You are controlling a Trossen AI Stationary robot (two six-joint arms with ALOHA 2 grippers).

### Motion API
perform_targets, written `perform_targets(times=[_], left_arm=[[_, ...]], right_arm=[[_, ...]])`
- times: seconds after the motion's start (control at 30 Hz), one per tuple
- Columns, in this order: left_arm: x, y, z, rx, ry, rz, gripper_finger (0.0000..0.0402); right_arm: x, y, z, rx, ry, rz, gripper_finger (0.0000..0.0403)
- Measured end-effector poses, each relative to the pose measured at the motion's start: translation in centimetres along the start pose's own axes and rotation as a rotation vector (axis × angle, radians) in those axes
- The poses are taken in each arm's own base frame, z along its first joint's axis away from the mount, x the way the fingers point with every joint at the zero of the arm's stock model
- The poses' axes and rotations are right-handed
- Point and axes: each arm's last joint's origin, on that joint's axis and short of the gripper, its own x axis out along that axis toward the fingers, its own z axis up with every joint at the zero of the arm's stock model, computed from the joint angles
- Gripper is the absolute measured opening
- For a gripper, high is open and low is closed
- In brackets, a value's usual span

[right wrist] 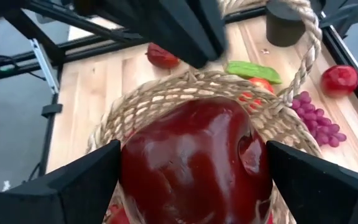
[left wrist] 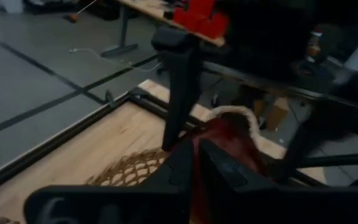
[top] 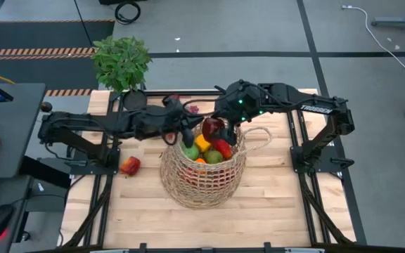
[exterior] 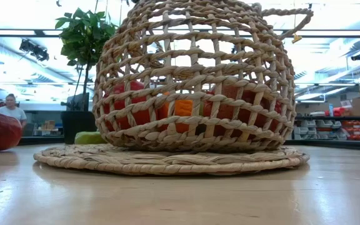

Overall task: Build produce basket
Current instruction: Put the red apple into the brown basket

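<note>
Basket [top: 204,176] of tan wicker at mid-desk [top: 273,204], directly beneath right gripper [right wrist: 194,180]. Gripper spread wide, fingers flanking dark red apple [right wrist: 196,163] above basket rim; hard to tell if pads touch it. Left gripper [left wrist: 194,180] closed, empty, just beside right one at basket's far edge. Inside basket: produce in red, orange, yellow, green [top: 206,151]. Beyond gripper on desk: purple grapes [right wrist: 319,121], green cucumber [right wrist: 253,70], red fruit [right wrist: 339,79]. Another red piece [top: 130,166] left of basket.
</note>
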Motion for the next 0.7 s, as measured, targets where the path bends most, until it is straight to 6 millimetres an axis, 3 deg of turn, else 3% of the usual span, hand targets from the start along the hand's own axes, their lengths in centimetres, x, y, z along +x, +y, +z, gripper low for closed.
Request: perform_targets(times=[0.2,0.4,0.53,0.7], left_arm=[[2.3,-0.3,-1.9,0.025,0.077,-0.005,0.0036],[3.1,-0.6,-2.8,0.001,0.141,-0.052,0.0036],[2.3,-0.4,-2.3,-0.035,0.138,-0.055,0.0036],[-0.1,-0.3,-0.5,-0.043,0.079,-0.094,0.0034]], right_arm=[[0.8,0.5,0.2,-0.015,-0.025,-0.009,0.0398],[-0.5,0.0,0.5,-0.017,-0.069,-0.031,0.0398],[-2.2,-0.4,0.4,-0.006,-0.089,-0.044,0.0398],[-5.8,-0.7,0.3,0.016,-0.177,-0.055,0.0398]])
